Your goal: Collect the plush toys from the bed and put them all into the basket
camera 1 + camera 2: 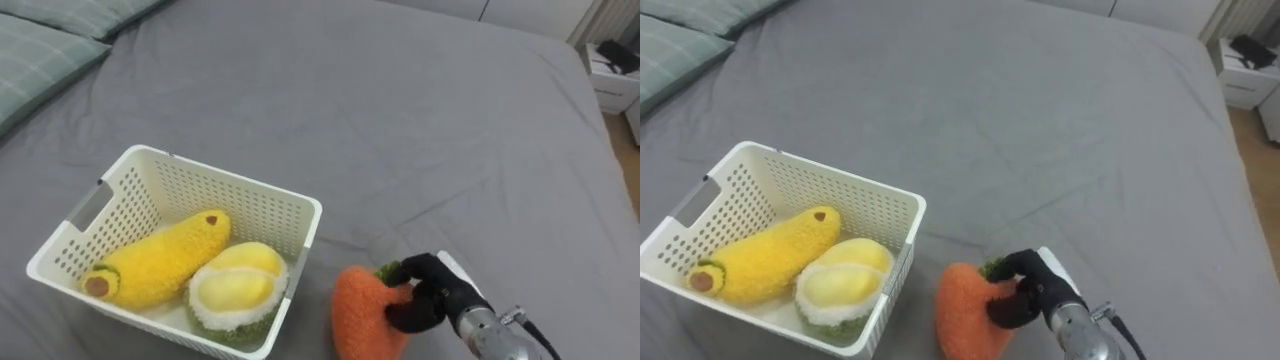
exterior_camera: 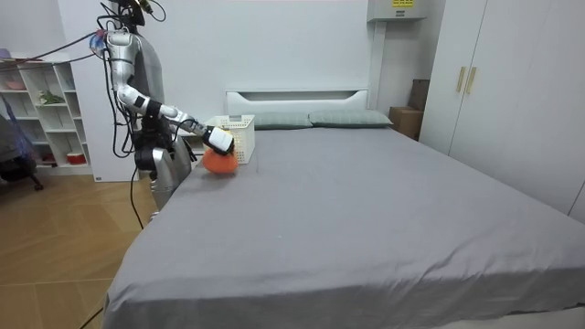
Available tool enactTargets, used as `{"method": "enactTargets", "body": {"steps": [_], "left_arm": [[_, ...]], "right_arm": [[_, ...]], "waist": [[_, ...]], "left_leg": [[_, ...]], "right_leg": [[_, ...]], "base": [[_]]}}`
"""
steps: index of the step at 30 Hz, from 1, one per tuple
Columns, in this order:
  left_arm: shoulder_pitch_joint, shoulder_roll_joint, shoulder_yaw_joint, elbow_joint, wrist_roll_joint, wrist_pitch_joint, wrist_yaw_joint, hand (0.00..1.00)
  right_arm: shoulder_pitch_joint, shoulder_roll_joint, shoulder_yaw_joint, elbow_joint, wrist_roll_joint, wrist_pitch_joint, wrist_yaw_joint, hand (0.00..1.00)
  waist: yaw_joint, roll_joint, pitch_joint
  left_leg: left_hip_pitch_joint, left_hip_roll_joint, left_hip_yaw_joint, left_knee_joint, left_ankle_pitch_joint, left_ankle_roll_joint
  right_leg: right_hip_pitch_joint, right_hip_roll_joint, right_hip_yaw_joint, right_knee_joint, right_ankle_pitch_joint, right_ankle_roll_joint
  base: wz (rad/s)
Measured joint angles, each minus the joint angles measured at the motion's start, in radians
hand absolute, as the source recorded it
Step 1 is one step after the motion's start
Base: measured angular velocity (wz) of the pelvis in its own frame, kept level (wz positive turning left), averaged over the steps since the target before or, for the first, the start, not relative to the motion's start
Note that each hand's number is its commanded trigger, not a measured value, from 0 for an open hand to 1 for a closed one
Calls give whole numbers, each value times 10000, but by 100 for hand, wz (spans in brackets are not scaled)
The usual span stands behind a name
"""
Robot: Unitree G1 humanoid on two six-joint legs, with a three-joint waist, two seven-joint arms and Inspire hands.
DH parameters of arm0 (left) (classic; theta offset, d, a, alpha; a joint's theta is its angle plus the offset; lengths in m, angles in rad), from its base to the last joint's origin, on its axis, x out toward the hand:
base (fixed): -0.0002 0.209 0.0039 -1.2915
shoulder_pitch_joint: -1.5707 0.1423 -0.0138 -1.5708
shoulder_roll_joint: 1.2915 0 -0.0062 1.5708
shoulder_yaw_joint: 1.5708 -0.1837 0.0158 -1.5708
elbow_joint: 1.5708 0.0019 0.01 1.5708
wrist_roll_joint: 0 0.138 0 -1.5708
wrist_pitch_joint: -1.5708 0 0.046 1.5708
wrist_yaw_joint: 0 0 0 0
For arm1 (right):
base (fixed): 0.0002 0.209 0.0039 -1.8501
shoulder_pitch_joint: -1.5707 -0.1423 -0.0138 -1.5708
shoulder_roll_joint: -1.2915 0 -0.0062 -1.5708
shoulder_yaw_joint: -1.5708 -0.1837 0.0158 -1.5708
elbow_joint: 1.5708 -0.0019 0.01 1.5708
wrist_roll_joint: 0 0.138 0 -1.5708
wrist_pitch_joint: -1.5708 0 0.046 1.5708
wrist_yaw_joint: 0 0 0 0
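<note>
The robot stands at the side of the bed (image 1: pixel 400 120), up near the headboard on the room view's left, with its right arm stretched out over the grey cover. Its right hand (image 1: pixel 425 292) has the dark fingers curled tight round the leafy green end of an orange plush carrot (image 1: pixel 362 312). The thumb and fingers are clamped on the toy's upper right part, and the orange body bulges out to the left of the palm. The carrot sits low against the cover, just beside the near right corner of a white slotted basket (image 1: pixel 200 195) but apart from it. From here I cannot tell whether it rests on the cover or hangs a touch above. Inside the basket lie two more toys: a long yellow plush banana (image 1: pixel 160 258) slanting across the left part, and a pale yellow plush durian half (image 1: pixel 238 292) with a green rim tucked into the right corner, touching the banana. Green checked pillows (image 1: pixel 40 50) lie well beyond the basket at the head of the bed.
</note>
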Motion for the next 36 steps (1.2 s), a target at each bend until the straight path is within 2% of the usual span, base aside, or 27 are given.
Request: {"method": "enactTargets", "body": {"steps": [1,2,4,5,12,17,19,20,24,30,32,33,36], "left_arm": [[19,-2,126,-2,-7,-2,1,0],[37,4,217,0,-40,-2,14,0],[61,27,234,26,-36,-13,69,0],[61,48,239,105,-29,-39,99,0],[279,85,508,422,-23,-122,139,0],[263,154,482,409,-5,-192,247,0],[232,154,439,415,78,-195,350,0],[198,155,440,430,176,-196,391,0],[180,178,451,513,454,-206,419,0],[-160,203,455,877,450,-211,421,0],[-213,229,398,1001,446,-213,382,0],[-209,235,386,1024,440,-211,376,0],[-258,246,310,1057,430,-189,321,0]], "right_arm": [[25,-12,-246,-366,11,2,-52,100],[25,-45,-456,-787,12,-13,-148,100],[19,-82,-760,-1328,10,-41,-368,100],[12,-84,-929,-1594,12,-81,-496,100],[-9,-234,-1222,-2991,-12,-58,-654,100],[-570,-401,-1543,-3350,22,-75,-859,100],[-570,-399,-1522,-3712,53,-75,-882,100],[-571,-402,-1522,-4021,58,-67,-882,100],[-623,-409,-1522,-4949,110,-166,-890,100],[-746,-412,-1304,-5495,330,-214,-842,100],[-1138,-457,-1176,-5617,472,-208,-777,100],[-1259,-482,-1075,-5654,472,-208,-775,100],[-1883,-464,-529,-5741,352,-201,-717,100]], "waist": [[-25,-55,-32],[-44,3,1],[-73,-36,-26],[-102,-7,-3],[-242,-95,-8],[-228,-158,11],[-223,-163,16],[-161,-219,-23],[-158,-175,4],[28,-240,-16],[119,-229,-10],[124,-186,19],[165,-192,16]], "left_leg": [[18,3,25,1,1,1],[34,11,76,3,1,1],[43,13,84,1,1,1],[76,17,88,1,1,1],[165,57,319,-86,-2,-3],[175,61,331,-95,-1,-3],[171,60,331,-130,-1,-3],[175,60,346,-164,0,-4],[194,65,392,-212,0,-3],[167,61,349,-222,0,-3],[179,61,350,-218,-1,-3],[179,62,350,-217,0,-3],[170,62,327,-209,-1,-4]], "right_leg": [[-3,-1,16,3,0,0],[-5,1,58,3,0,0],[1,-2,66,12,0,0],[15,-6,71,12,0,0],[4,25,272,30,1,1],[-6,30,275,34,1,0],[-23,36,294,28,1,0],[-38,41,322,31,1,0],[-53,61,404,5,1,0],[-73,53,379,14,1,1],[-66,50,374,15,1,0],[-65,52,378,12,1,0],[-58,49,344,10,1,0]], "base": [[-6],[-7],[-3],[0],[-10],[0],[0],[-4],[-4],[0],[0],[0],[1]]}}
